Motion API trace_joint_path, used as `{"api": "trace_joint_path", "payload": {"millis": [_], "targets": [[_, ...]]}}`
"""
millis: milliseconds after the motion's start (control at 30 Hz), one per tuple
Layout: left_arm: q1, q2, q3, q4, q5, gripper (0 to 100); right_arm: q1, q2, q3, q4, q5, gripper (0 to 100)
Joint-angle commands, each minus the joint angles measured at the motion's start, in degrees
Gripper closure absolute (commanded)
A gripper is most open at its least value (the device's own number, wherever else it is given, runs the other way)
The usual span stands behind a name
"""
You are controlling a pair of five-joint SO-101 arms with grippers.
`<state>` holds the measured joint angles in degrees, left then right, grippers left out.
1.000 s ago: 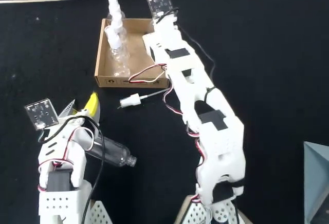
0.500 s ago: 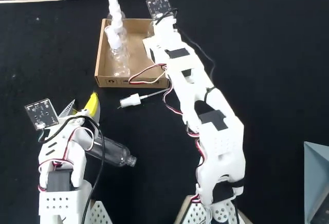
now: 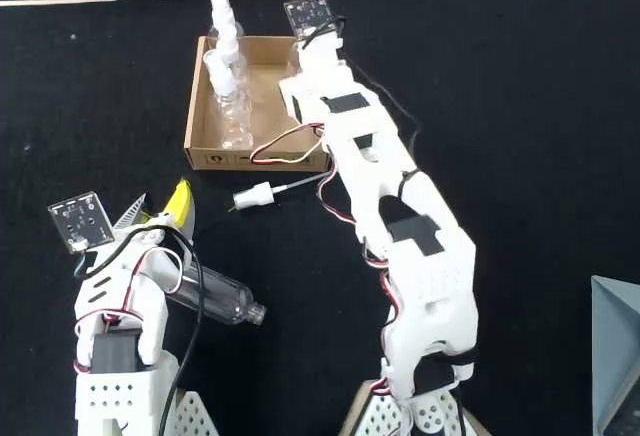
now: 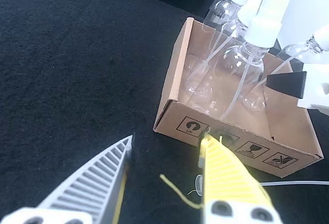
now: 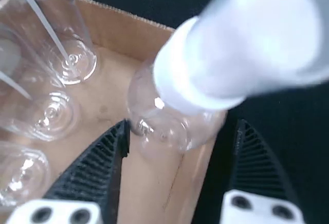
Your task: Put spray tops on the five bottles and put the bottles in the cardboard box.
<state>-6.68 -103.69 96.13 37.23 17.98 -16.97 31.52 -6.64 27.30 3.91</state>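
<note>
The cardboard box (image 3: pixel 203 134) sits at the back of the black table. Several capped clear bottles (image 3: pixel 228 81) stand along one side of it. My right gripper (image 5: pixel 182 126) is down in the box's far corner, open around another capped bottle (image 5: pixel 169 124) whose base rests on the box floor (image 5: pixel 110 106). A loose spray top (image 3: pixel 256 196) with its tube lies just in front of the box. An uncapped bottle (image 3: pixel 222 302) lies on its side beside my left arm. My left gripper (image 4: pixel 167 142) hovers open, facing the box (image 4: pixel 177 108), with nothing between its fingers.
The right arm (image 3: pixel 390 206) stretches across the middle of the table to the box. A grey block corner (image 3: pixel 615 346) sits at the near right edge. Open black table lies on both sides of the box.
Almost nothing. The right arm's wrist has shifted very slightly at the box; the left arm and the lying bottle are as before.
</note>
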Motion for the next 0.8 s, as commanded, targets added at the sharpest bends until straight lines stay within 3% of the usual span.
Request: {"api": "trace_joint_path", "payload": {"millis": [0, 767], "targets": [[-0.75, -0.62, 1.27, 0.53, -0.62, 81, -0.44, -7.25, -2.59, 3.87, -0.35, 74.0], [-0.84, -0.62, 1.27, 0.53, -0.62, 81, -0.44, -20.09, -2.68, 29.1, -0.44, 74.0]]}}
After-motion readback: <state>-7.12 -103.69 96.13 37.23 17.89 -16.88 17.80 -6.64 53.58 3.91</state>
